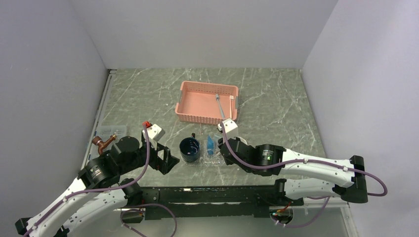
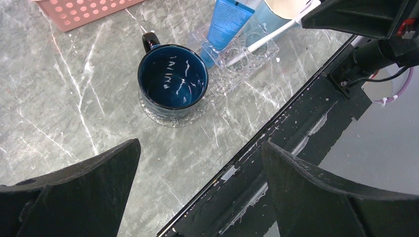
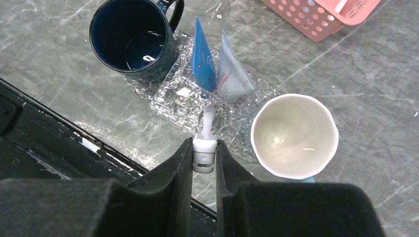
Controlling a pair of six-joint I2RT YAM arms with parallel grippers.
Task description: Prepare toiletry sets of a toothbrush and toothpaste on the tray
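- R gripper (image 3: pixel 204 159) is clamping the end of a toothbrush (image 3: pixel 208 118), shaft pointing over the tray (image 3: pixel 170 106).
- Toothpaste (image 3: pixel 203 59) is standing in the tray, a paler second tube (image 3: pixel 233 74) touching it; blue mug (image 3: pixel 132 37) and white cup (image 3: pixel 294 136) are flanking.
- Step, as judged: setting brush beside the paste; contact w/ tray can't be told.
- Next move calls for lowering upright, then releasing w/o knocking the tubes.
- L gripper (image 2: pixel 200 148) is hanging wide open, empty.

The marbled table (image 1: pixel 276 98) bears a pink basket (image 1: pixel 200 117) and, nearer, the clear tray (image 3: pixel 170 101).
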